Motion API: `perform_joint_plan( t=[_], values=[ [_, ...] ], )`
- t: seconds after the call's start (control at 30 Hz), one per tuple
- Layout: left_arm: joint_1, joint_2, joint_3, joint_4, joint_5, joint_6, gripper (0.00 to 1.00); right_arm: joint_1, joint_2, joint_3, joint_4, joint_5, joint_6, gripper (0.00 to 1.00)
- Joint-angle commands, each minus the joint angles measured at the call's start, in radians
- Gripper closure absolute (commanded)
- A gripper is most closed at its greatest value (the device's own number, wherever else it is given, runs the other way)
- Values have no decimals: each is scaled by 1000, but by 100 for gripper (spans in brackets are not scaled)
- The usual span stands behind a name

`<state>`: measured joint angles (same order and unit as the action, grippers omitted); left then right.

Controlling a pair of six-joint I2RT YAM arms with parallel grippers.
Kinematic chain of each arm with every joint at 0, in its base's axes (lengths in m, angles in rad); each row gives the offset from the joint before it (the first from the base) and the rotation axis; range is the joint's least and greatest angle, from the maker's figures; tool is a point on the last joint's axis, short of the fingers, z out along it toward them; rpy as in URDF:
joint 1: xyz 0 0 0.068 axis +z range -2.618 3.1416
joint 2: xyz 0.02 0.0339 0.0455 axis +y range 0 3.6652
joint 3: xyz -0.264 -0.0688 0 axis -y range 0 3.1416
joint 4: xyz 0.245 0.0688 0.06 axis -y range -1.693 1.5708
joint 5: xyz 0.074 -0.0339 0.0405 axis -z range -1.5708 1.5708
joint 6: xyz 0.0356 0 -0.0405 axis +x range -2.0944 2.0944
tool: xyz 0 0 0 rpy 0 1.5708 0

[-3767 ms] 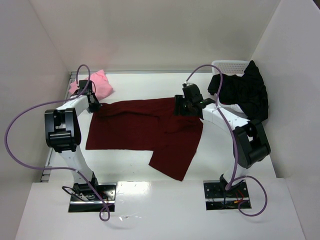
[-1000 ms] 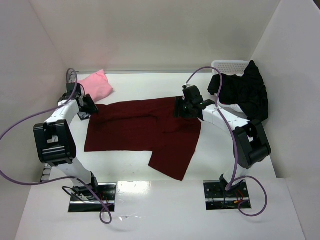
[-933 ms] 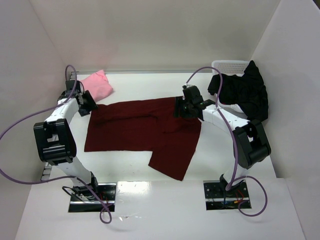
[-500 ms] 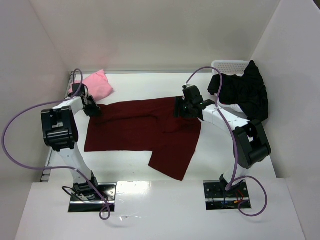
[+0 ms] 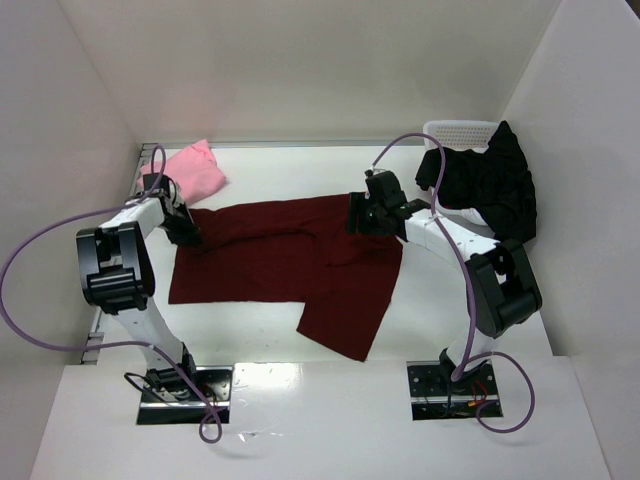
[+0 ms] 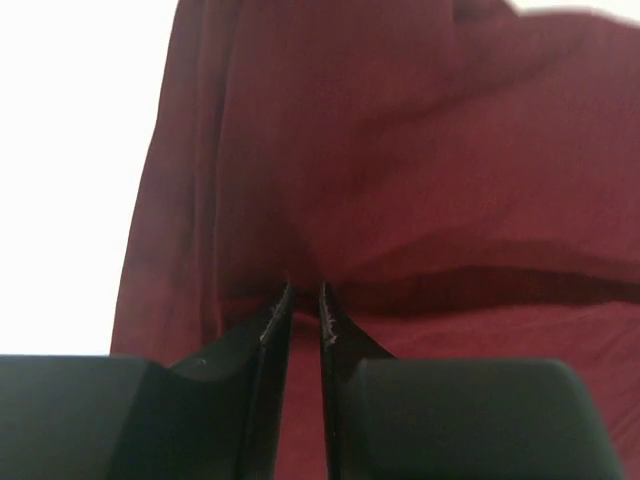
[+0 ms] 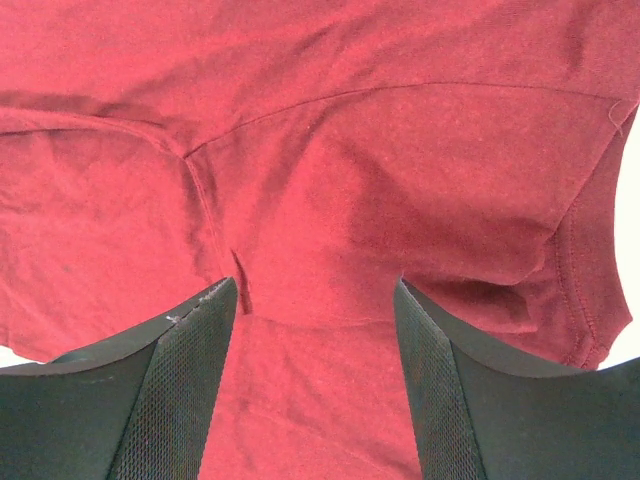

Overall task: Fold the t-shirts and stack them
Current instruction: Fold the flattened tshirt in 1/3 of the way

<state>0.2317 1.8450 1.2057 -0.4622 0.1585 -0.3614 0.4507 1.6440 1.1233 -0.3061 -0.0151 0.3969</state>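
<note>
- Maroon t-shirt — spread across the middle of the white table. It lies mostly flat, with one part reaching toward the near edge on the right side and creases along its far-left edge.
- My left claw — at the shirt's far-left corner. Its fingers are drawn almost together, leaving only a thin slit, and a ridge of maroon cloth is nipped at their tips, with wrinkles fanning out from that spot.
- My right claw — over the shirt's far-right part, beside a sleeve seam. Its fingers are spread wide and nothing is held; the cloth lies between them, but I cannot tell whether the tips touch it.
- Pink t-shirt — bunched in the far-left corner of the table, just beyond my left claw and apart from the maroon one.
- Black t-shirt — draped over the white mesh basket at the far right, spilling down its near side.
</note>
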Motion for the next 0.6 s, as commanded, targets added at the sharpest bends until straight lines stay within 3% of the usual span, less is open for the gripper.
perform_joint_plan(
  t=[0.0, 0.4, 0.57],
  values=[
    [4, -84, -21, -84, -4, 52, 75, 2, -12, -16, 51, -5, 8, 30],
    [4, -156, -8, -182, 36, 87, 69, 2, -30, -36, 51, -5, 8, 30],
    [4, -123, 37, -69, 151, 23, 55, 2, -39, -45, 62, 6, 8, 30]
  ],
)
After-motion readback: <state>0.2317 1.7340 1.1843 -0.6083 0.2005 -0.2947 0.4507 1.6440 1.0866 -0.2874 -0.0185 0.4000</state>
